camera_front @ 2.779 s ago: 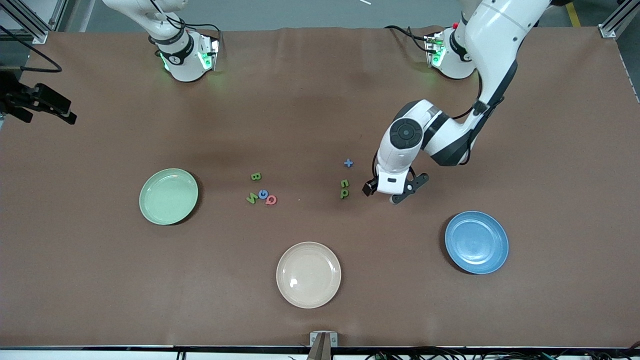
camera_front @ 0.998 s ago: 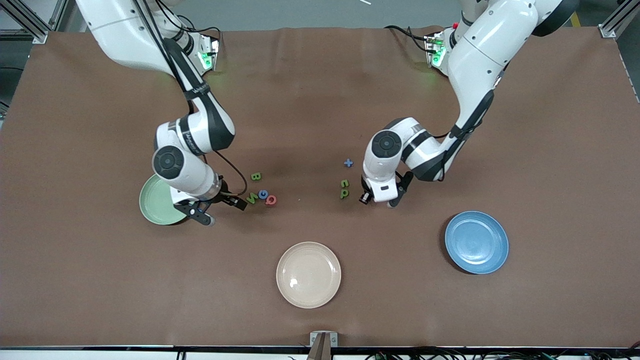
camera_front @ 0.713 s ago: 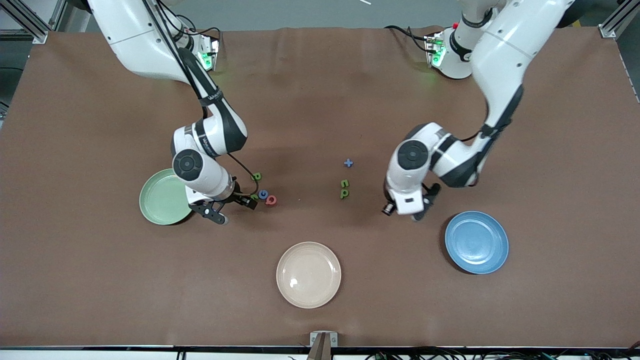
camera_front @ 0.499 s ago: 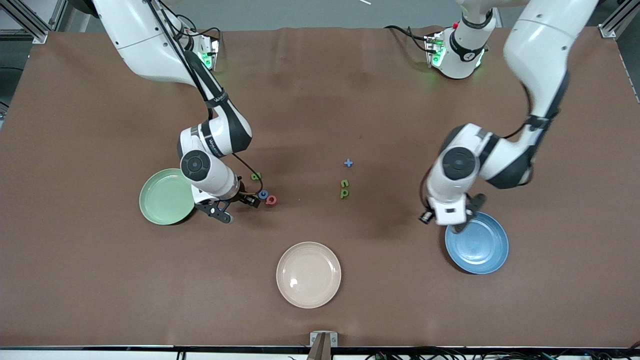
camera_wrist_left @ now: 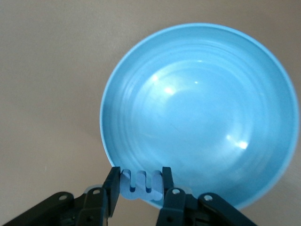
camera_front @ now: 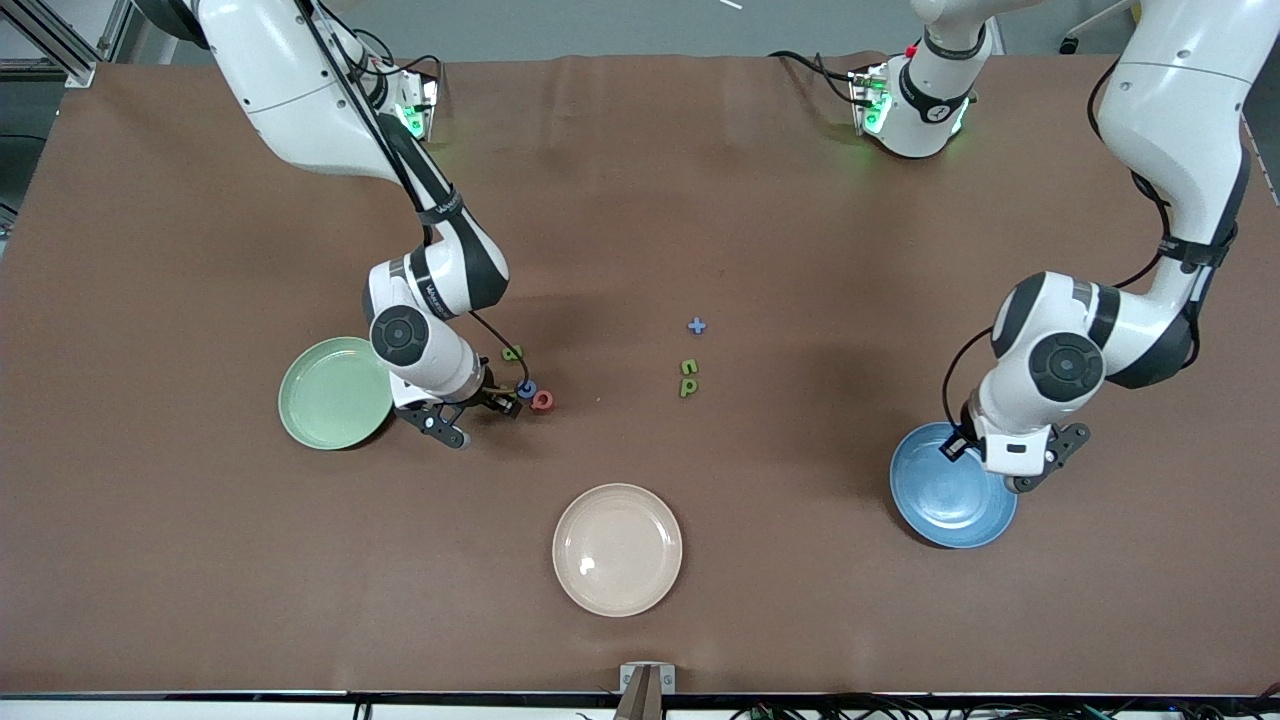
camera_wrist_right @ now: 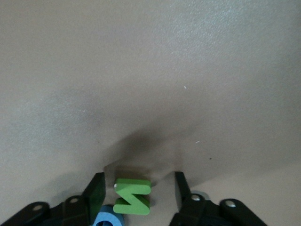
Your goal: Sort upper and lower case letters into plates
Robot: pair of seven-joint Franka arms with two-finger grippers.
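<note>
Here, left gripper [camera_wrist_left: 139, 184] is hanging over blue plate's [camera_wrist_left: 197, 113] rim w/ a blue letter [camera_wrist_left: 141, 183] clamped; right gripper [camera_wrist_right: 139, 194] is straddling green letter [camera_wrist_right: 132, 196], fingers apart.

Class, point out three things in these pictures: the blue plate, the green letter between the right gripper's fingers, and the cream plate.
blue plate [camera_wrist_left: 197, 108], left wrist view, inner floor.
green letter [camera_wrist_right: 132, 196], right wrist view, top face.
cream plate [camera_front: 617, 549], front view, bare centre.
</note>
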